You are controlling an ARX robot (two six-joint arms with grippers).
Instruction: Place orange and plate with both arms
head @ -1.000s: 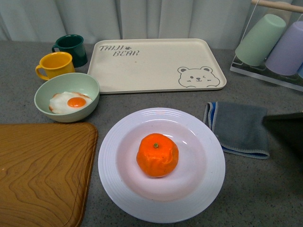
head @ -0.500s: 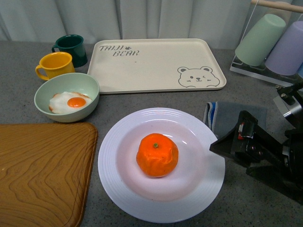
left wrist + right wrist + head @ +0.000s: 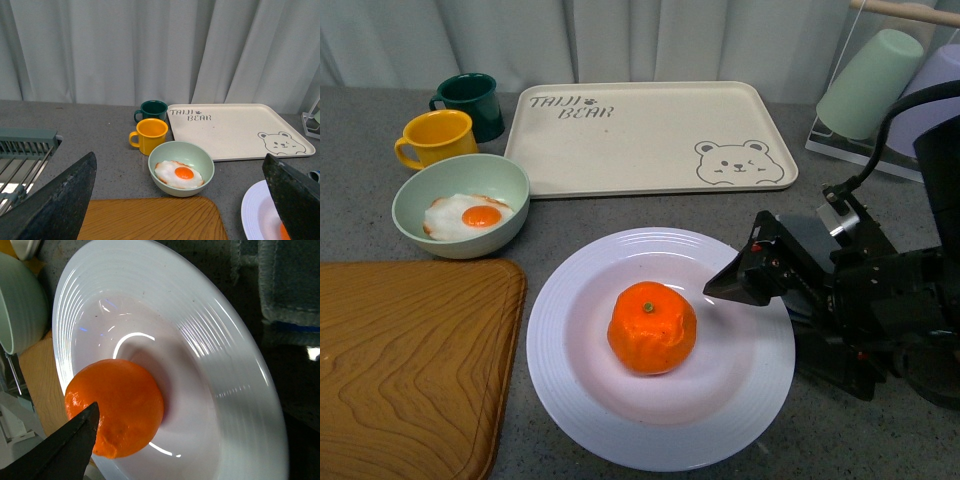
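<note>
Since half a second ago, right gripper came further in over the plate rim. Its tip is near the orange (lying mid-plate) — gripper open. Left gripper fingers spread wide.

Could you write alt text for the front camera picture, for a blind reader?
A bright orange fruit sits in the middle of a round white ridged plate, with the robot's black right pincer poised over its right side. Behind are a cream bear tray and a pale green bowl holding a fried egg.
</note>
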